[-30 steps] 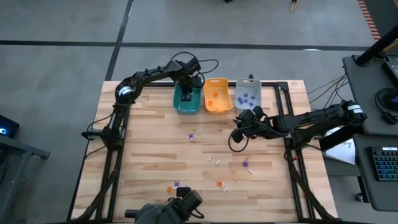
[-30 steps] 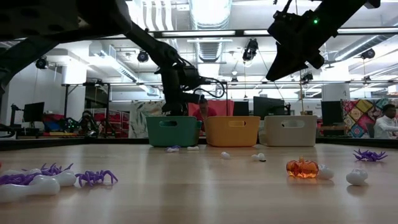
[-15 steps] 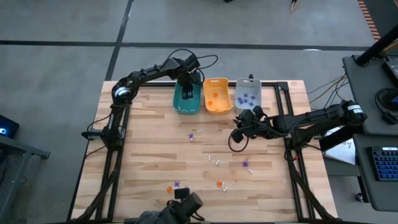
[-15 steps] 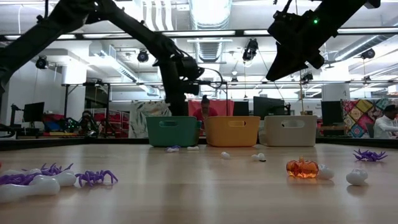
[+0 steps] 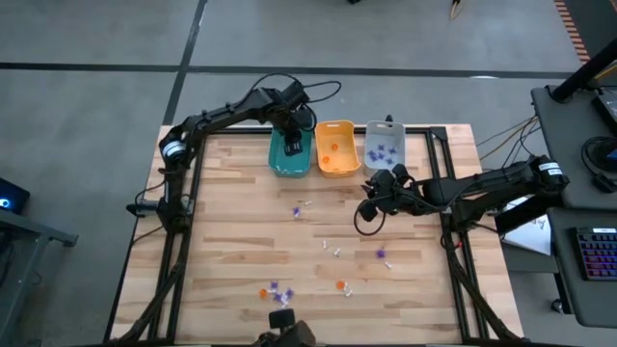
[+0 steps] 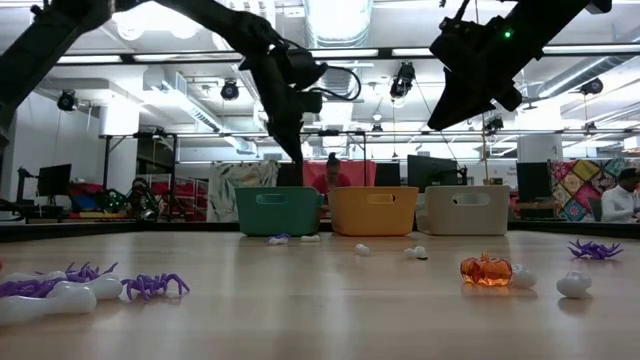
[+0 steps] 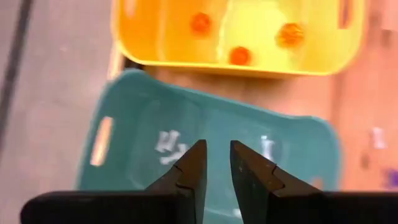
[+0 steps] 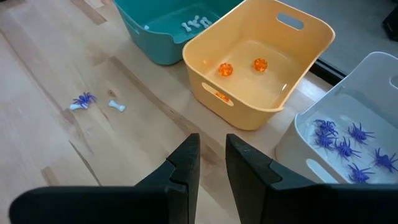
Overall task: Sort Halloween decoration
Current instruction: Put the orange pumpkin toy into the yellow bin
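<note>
1. We see the left gripper [image 5: 295,143] hanging above the teal bin [image 5: 289,164] at the far edge of the table [image 5: 222,231]. Its fingers [image 7: 189,171] stand a narrow gap apart, nothing between them.
2. The teal bin holds a few white pieces [image 7: 166,142]. The left wrist view doesn't let us tell what they are.
3. The right gripper [image 5: 370,206] hovers over the table, just near of the grey bin [image 5: 383,152]. Its fingers [image 8: 186,163] stand slightly apart, pinching nothing.
4. The orange bin [image 5: 336,149] sits between teal and grey, with small orange pumpkins [image 8: 225,69] inside. The grey bin holds purple spiders [image 8: 339,148].
5. The unsorted Halloween decoration [image 5: 339,285] is scattered on the table: a purple spider and a white piece just near of the teal bin, white bits mid-table, and orange, purple and white pieces toward the near edge.
6. In the low view, an orange pumpkin [image 6: 486,270] and purple spiders [image 6: 155,285] lie up front, with white pieces beside them.
7. People are visible in the room beyond the table.
</note>
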Robot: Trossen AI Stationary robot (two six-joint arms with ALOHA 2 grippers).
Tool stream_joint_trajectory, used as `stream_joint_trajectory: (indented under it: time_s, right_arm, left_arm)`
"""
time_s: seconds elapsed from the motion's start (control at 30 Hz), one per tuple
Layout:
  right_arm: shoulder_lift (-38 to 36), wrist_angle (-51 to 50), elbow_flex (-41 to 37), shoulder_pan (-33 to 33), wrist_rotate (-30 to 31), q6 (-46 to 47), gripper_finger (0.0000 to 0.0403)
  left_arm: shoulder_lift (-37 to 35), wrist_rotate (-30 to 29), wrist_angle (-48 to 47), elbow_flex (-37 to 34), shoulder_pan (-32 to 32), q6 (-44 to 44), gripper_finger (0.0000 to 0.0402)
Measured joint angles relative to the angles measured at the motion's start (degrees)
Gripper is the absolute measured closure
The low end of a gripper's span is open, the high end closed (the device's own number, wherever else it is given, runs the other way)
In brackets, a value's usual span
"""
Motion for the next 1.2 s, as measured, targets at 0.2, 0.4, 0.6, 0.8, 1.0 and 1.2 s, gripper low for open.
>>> stream_joint_trajectory:
  time_s: [0.2, 0.4, 0.6, 0.8, 1.0, 1.2]
  right_arm:
    - [0.0, 0.0, 0.0, 0.0, -0.1, 0.0, 0.0335]
    - [0.0, 0.0, 0.0, 0.0, -0.4, 0.0, 0.0335]
    - [0.0, 0.3, 0.0, 0.0, -0.5, 0.7, 0.0335]
    - [0.0, 3.5, 0.0, 0.0, -0.5, 0.7, 0.0335]
    - [0.0, 7.0, 0.0, 0.0, -0.5, -0.8, 0.0335]
    - [0.0, 11.1, 0.0, 0.0, -4.5, -2.3, 0.0335]
  left_arm:
    - [-4.6, 2.6, -0.3, -3.5, -3.1, -3.3, 0.0354]
    - [-13.0, 2.6, 7.3, -16.1, -7.3, -11.0, 0.0354]
    - [-23.7, 2.4, 21.1, -33.1, -13.6, -19.3, 0.0354]
    - [-31.5, 2.1, 34.1, -46.7, -20.1, -26.5, 0.0355]
    - [-34.6, 1.1, 46.2, -55.9, -26.2, -31.8, 0.0355]
    - [-34.6, -2.7, 52.0, -60.5, -32.7, -35.5, 0.0355]
